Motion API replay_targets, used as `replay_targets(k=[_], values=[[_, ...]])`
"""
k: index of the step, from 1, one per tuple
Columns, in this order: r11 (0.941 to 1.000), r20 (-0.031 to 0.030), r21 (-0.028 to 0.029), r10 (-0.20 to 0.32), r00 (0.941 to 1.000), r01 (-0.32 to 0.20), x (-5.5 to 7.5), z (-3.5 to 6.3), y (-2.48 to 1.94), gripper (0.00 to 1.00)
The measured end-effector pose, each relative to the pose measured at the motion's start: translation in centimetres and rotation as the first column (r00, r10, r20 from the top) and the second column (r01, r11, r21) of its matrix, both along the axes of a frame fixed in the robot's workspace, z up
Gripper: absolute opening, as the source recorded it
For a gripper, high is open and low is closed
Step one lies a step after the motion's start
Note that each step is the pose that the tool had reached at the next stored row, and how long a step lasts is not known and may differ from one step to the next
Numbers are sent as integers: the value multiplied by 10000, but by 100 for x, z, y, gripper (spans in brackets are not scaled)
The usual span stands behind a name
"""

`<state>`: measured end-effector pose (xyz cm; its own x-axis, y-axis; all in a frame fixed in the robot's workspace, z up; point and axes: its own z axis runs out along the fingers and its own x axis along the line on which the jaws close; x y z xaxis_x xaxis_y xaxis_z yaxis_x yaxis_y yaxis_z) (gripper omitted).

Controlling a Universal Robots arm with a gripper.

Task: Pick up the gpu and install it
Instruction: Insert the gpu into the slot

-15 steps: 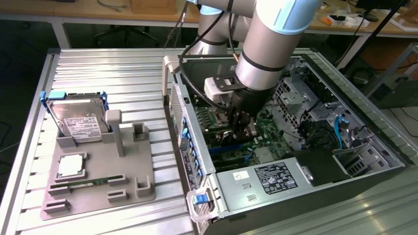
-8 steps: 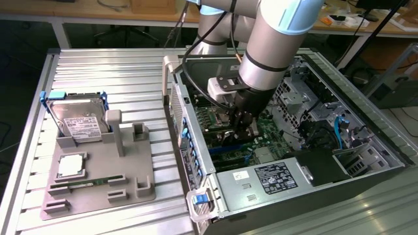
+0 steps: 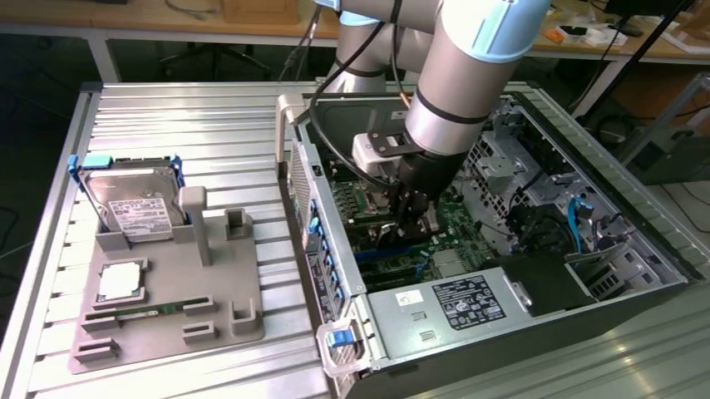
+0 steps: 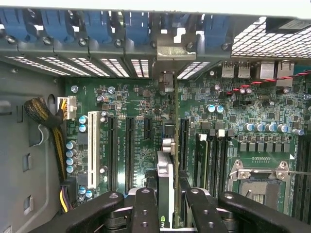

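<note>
Fingers [image 4: 146, 213] closed on the gpu [image 4: 165, 187], held edge-on between them. The gripper [image 3: 408, 218] sits inside the open computer case [image 3: 654, 274], card directly above the motherboard [image 4: 131, 102]; whether it has entered a slot appears uncertain. Beyond, on the desk [image 3: 166, 116], the parts holder [image 3: 222, 320] carries a hard drive [image 3: 133, 204].

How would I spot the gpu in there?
Look inside the open computer case, where the arm's gripper hangs over the green motherboard. The gpu is the thin card clamped edge-on between its fingers. Unlike the slots alongside, it stands upright, its silver bracket reaching the rear vents.
</note>
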<state>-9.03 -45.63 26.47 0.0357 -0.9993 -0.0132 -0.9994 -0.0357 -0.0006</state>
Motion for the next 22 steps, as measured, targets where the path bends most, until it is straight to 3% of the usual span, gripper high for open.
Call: replay_targets(k=[22], values=[[10000, -3, -3, -78, 10000, 78, -62, -67, 0, 27]])
